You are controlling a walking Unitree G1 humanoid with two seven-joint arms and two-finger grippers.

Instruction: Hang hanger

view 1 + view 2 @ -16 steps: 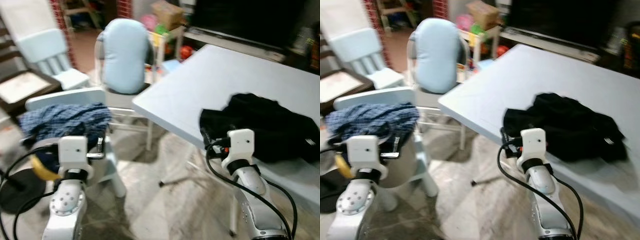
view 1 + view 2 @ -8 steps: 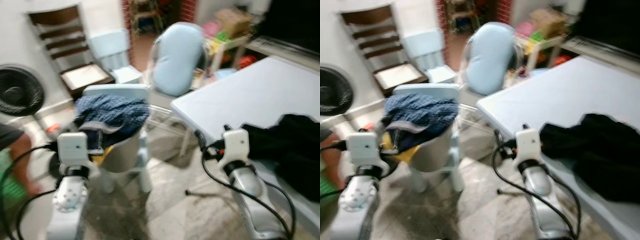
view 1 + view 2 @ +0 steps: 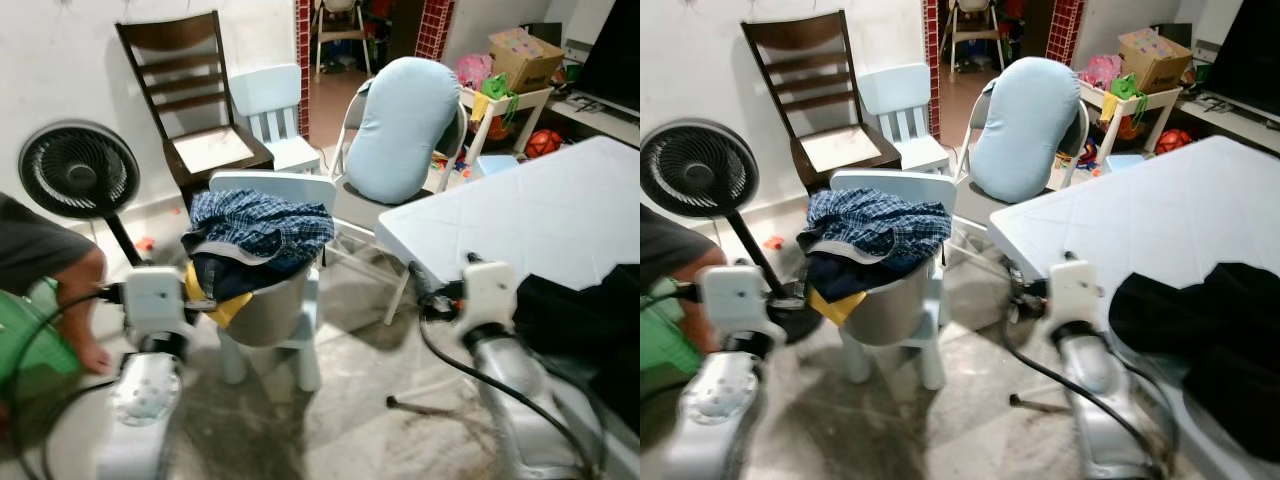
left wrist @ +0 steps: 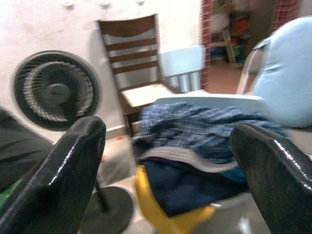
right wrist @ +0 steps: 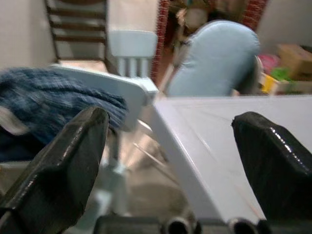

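No hanger can be made out anywhere in the pictures. The landmark is the small pale-blue chair [image 3: 285,300] in the middle of the floor, with a blue plaid shirt [image 3: 262,222] heaped over a dark garment and a yellow piece [image 3: 215,300] on its seat. The left end effector [image 4: 161,170] is raised just in front of that chair, its two black fingers [image 4: 58,175] spread wide with nothing between them. The right end effector [image 5: 165,161] is held up to the right of the chair, at the near corner of the white table [image 3: 520,225], fingers likewise spread and empty. A black garment [image 3: 1210,340] lies on the table's near edge. Behind the chair stand a dark wooden chair [image 3: 195,100], a small blue child's chair [image 3: 275,115] and a chair carrying a pale-blue cushion [image 3: 395,125]. Left of the chair stands a black fan [image 3: 78,172], and a person's bent leg shows.
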